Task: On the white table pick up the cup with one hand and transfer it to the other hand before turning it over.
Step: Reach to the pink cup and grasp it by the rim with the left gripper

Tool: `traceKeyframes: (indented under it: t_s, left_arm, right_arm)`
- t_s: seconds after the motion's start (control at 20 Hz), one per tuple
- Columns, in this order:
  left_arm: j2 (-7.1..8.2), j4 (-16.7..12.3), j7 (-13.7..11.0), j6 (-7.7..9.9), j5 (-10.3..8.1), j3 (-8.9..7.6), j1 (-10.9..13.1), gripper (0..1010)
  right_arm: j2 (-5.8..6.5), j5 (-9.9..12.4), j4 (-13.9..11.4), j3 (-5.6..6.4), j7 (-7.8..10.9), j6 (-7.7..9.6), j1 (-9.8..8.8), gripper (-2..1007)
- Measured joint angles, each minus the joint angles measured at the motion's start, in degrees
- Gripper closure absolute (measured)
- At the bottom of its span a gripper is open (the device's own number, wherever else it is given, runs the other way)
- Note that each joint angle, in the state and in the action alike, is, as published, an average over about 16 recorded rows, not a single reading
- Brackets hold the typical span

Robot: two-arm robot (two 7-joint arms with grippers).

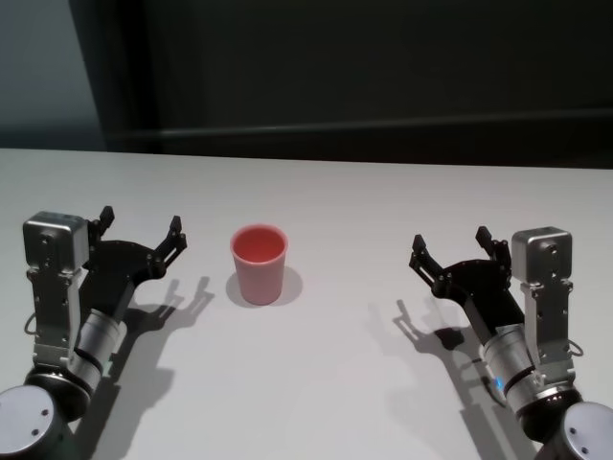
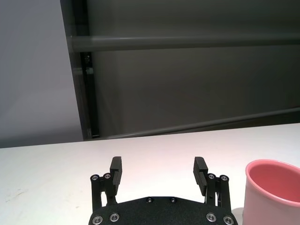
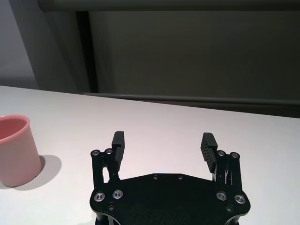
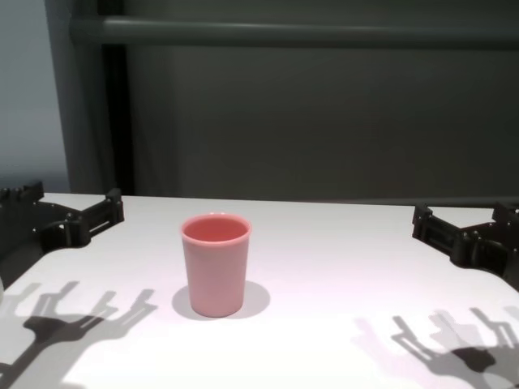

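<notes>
The pink cup (image 1: 260, 264) stands upright, mouth up, on the white table (image 1: 345, 201), slightly left of the middle. It also shows as the cup (image 4: 215, 263) in the chest view, the cup (image 2: 274, 193) in the left wrist view and the cup (image 3: 15, 150) in the right wrist view. My left gripper (image 1: 141, 226) hovers open a short way to the cup's left, nothing between its fingers (image 2: 116, 169). My right gripper (image 1: 450, 244) is open and empty farther off on the cup's right, fingers (image 3: 208, 146) spread wide.
The table's far edge meets a dark wall with a horizontal rail (image 4: 292, 32). Both grippers cast shadows (image 4: 77, 320) on the tabletop near the front.
</notes>
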Motion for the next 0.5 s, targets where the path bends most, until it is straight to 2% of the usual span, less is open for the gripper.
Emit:
traceKeyframes:
  t_s: [0.5]
  left_arm:
    - [0.0, 0.0, 0.0, 0.0, 0.0, 0.0, 0.0, 7]
  right_arm:
    - [0.0, 0.0, 0.0, 0.0, 0.0, 0.0, 0.0, 5]
